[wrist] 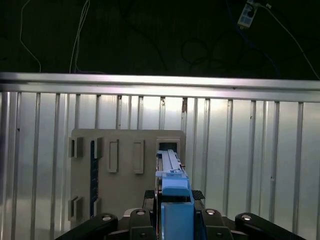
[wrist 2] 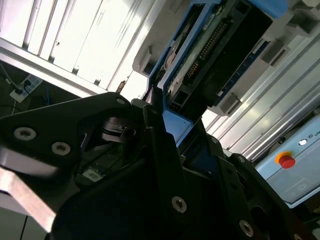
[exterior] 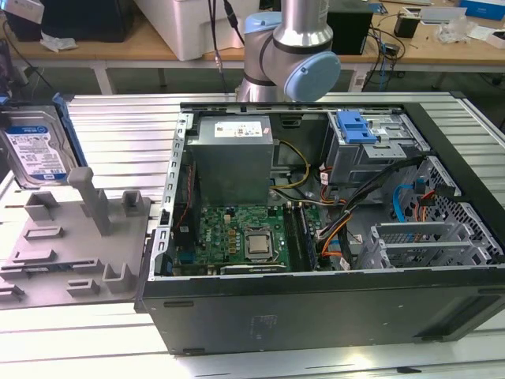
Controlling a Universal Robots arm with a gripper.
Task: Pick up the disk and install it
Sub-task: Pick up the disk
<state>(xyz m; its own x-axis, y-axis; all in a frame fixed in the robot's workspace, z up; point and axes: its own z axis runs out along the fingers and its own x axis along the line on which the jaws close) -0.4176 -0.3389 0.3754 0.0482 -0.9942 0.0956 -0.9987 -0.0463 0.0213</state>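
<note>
The disk [exterior: 35,146], a silver drive with a white-and-blue label in a blue carrier, stands upright at the exterior view's far left, by the back of the grey fixture plate [exterior: 75,245]. In the first wrist view my gripper [wrist: 174,196] is opening around the disk [wrist: 175,212], which I see edge-on above the fixture plate [wrist: 125,165]. The second wrist view shows the disk's circuit-board side [wrist 2: 210,50] reaching out past a black finger [wrist 2: 154,117]. The arm's base joint [exterior: 292,47] stands behind the computer case.
The open computer case [exterior: 237,316] lies on the slatted aluminium table [exterior: 118,126]. Inside are a grey drive cage with a blue latch [exterior: 357,126], the power supply [exterior: 233,154], the motherboard [exterior: 245,237] and loose cables. A box with a red button [wrist 2: 286,161] sits nearby.
</note>
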